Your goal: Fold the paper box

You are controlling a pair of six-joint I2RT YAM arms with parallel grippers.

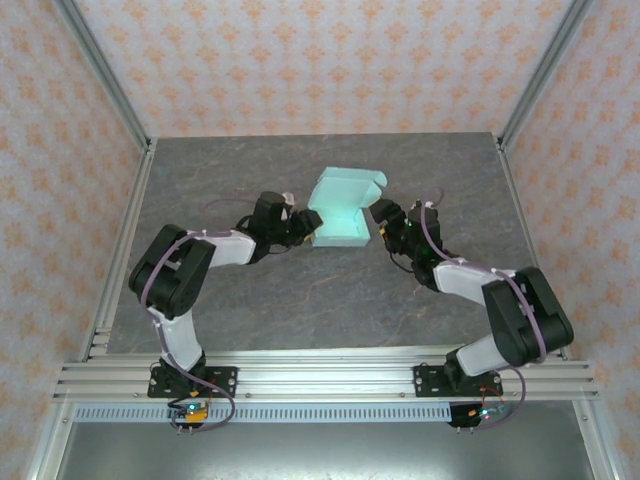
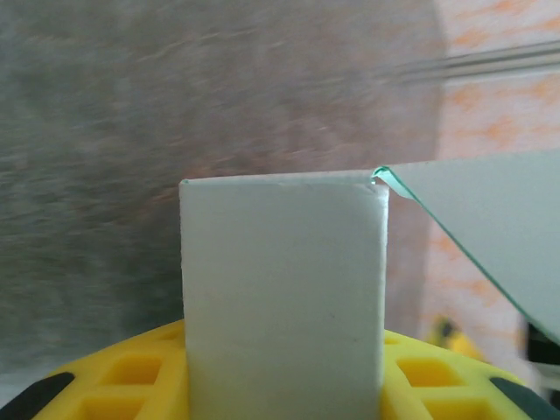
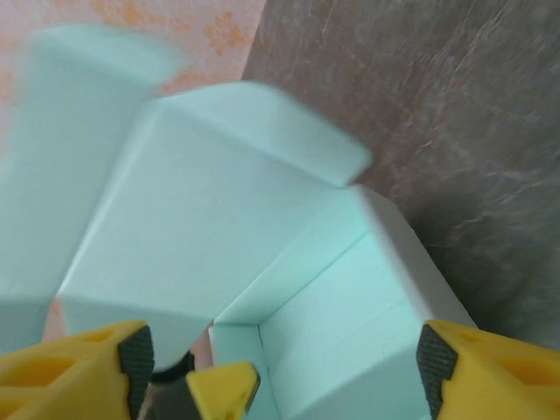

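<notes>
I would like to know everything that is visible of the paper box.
The paper box is pale mint thin card with a matte look, folded into a shallow open tray with upright walls. Its lid stands raised at the far edge, with a rounded flap at its side. It sits near the middle of the grey table. The left gripper is closed on its left wall; the right gripper is open beside its right side.

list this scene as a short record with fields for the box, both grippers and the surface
paper box: mint card, tray walls folded up, between the two grippers
lid flap: raised, not yet closed
left gripper: closed on the box's left wall
right gripper: open, fingers spread to the right of the box, not clamping
table: grey, stone-look top
</notes>
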